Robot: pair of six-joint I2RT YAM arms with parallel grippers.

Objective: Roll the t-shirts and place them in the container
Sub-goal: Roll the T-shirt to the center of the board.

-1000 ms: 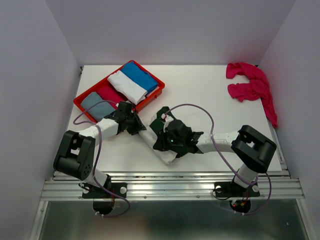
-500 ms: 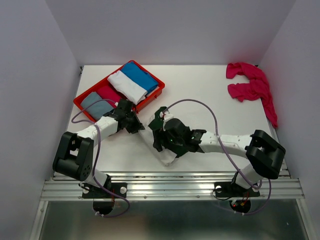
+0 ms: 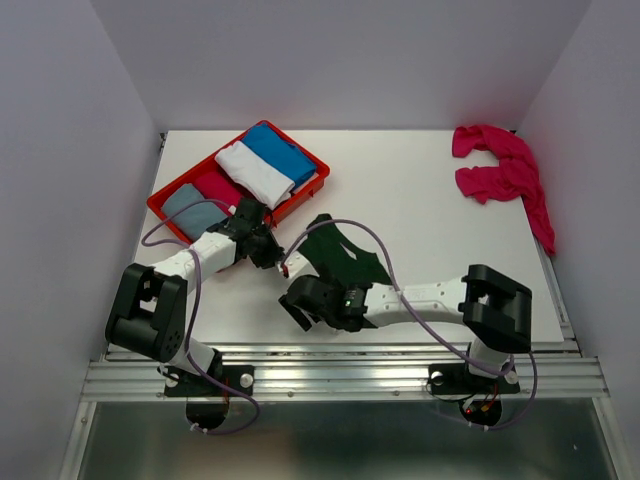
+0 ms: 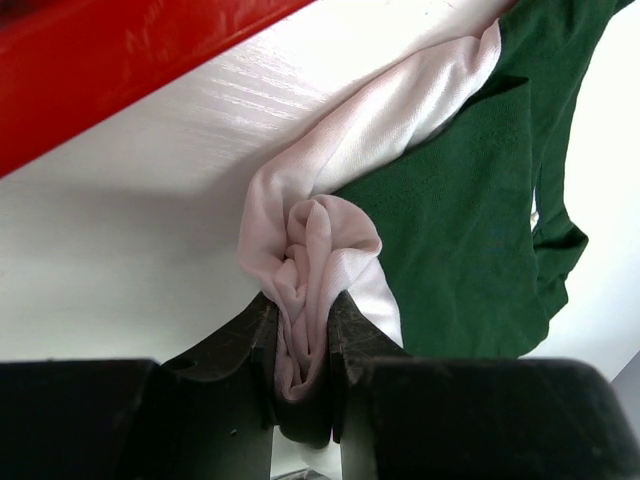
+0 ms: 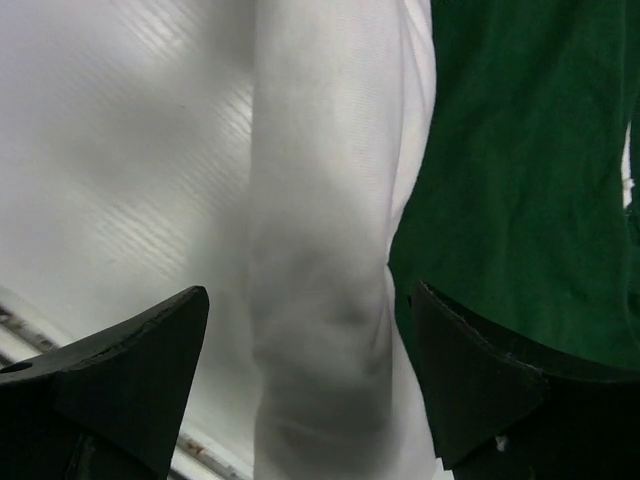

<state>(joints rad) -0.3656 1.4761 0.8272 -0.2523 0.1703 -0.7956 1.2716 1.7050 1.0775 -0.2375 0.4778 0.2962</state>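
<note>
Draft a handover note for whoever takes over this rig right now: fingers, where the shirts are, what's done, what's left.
Left gripper: fingers shut on the bunched end of the cream-and-green tee, beside the red tray.
Right gripper: fingers open, straddling the tee's white roll, not gripping.
Pink tee: crumpled at the far right corner of the table, untouched.
Done: cream tee partly rolled, green part loose; blue, white, pink and grey bundles lie in the tray.
Left: finish this roll, then roll the pink tee.
</note>
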